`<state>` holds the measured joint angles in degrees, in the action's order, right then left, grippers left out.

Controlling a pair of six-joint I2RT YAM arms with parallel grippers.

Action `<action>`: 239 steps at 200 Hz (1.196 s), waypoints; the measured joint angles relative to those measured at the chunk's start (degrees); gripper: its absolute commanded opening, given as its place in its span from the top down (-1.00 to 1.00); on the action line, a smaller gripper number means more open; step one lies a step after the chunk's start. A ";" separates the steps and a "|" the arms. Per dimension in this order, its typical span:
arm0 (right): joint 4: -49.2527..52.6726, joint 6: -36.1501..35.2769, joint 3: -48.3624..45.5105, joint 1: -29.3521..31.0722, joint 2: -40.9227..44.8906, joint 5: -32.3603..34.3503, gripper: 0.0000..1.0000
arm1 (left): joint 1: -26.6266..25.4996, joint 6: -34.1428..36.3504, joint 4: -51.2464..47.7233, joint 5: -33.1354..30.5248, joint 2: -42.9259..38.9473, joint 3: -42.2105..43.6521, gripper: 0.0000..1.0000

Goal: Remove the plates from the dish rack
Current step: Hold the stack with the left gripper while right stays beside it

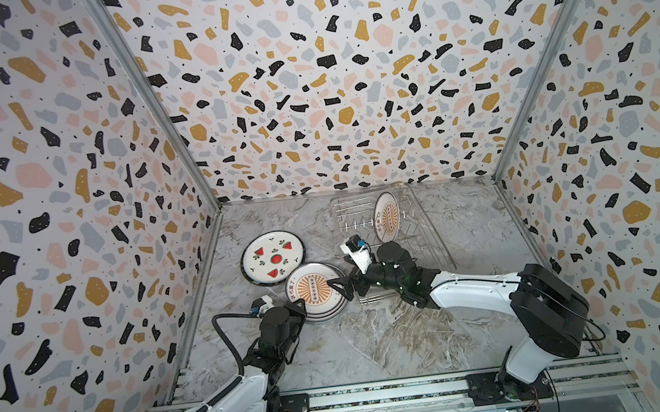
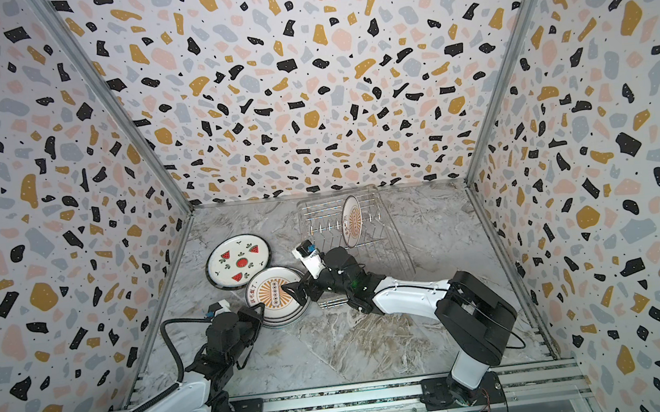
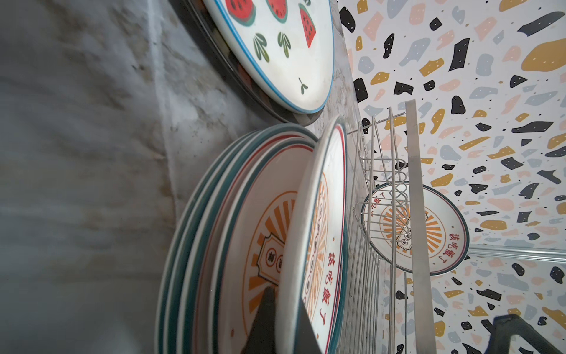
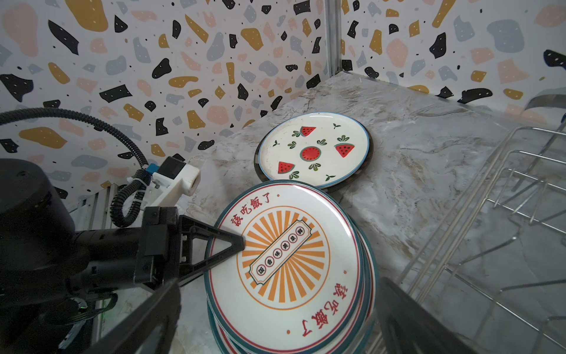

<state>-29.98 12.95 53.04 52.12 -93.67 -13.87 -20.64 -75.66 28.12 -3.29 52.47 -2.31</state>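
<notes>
— Jaws first: how did the left jaws stand?
— Clenched on the near-left rim of the top plate (image 4: 284,260), one finger (image 4: 226,243) lying across its orange sunburst face. In the left wrist view that gripped edge was tilted up off the plate beneath.
— And the right jaws?
— Spread wide and holding nothing, at the right side of the same plate. Whether they touched it, I couldn't tell.
— What lay under it?
— A stack (image 1: 327,314) of like plates, flat on the table (image 1: 396,334), left of centre. Just beyond, to the far left, the watermelon plate (image 1: 274,259) lay flat, close against the stack's far edge.
— Where was the dish rack (image 1: 352,213)?
— It sat at the far side, right of the stack, its near end hidden behind the right arm (image 1: 471,290). One sunburst plate (image 1: 387,214) stood on edge among its prongs, its printed face turned towards the left. Speckled terrazzo-patterned walls (image 1: 328,90) closed the table in on three sides.
</notes>
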 measured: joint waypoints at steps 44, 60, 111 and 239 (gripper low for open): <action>0.02 0.00 0.00 0.02 -0.20 0.72 -1.00 | 0.00 0.85 -1.01 -0.66 -1.07 -0.15 0.18; 0.02 0.00 0.00 0.02 -0.20 1.05 -1.00 | 0.00 1.38 -1.18 -0.87 -1.55 -0.22 0.11; 0.02 0.00 -0.02 0.02 -0.20 1.99 -0.98 | 0.00 1.95 -2.32 -1.70 -3.65 -0.20 -0.02; -3.04 0.70 -4.68 0.02 5.68 6.73 -0.98 | -0.02 2.82 -3.63 -4.83 -7.08 -0.20 -0.41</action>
<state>-33.01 13.65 48.36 52.14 -87.99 -7.14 -20.67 -72.84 24.49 -8.12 45.39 -2.50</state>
